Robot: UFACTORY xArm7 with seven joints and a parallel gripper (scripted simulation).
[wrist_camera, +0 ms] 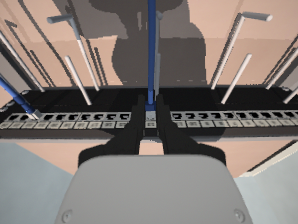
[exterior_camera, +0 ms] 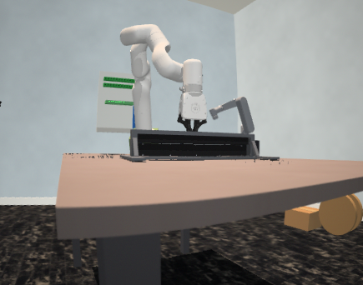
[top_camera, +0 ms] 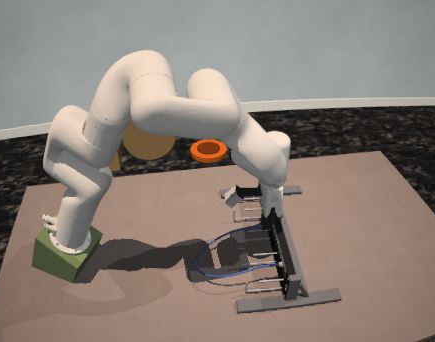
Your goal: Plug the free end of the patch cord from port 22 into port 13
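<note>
My gripper [top_camera: 272,224] [exterior_camera: 193,128] [wrist_camera: 150,103] is shut on the cord's free plug, with a finger on each side. This clear plug [wrist_camera: 153,115] points into the row of ports, over one white plate whose number I cannot read. Its depth and latch cannot be told. The blue cord [top_camera: 205,274] [wrist_camera: 151,60] loops out in front of the rack [top_camera: 292,250] [exterior_camera: 158,132] [wrist_camera: 110,133]. The cord's other plug [wrist_camera: 34,115] sits in a port towards the left end in the wrist view. The rack stands upright on its two feet.
Pale rods [top_camera: 264,289] [wrist_camera: 78,80] stick out from the rack's front on both sides of the cord. A grey jointed arm [exterior_camera: 246,114] rises in the background. A pale block on a dark bar is beside my wrist. The table [top_camera: 384,240] [exterior_camera: 158,183] carries the rack.
</note>
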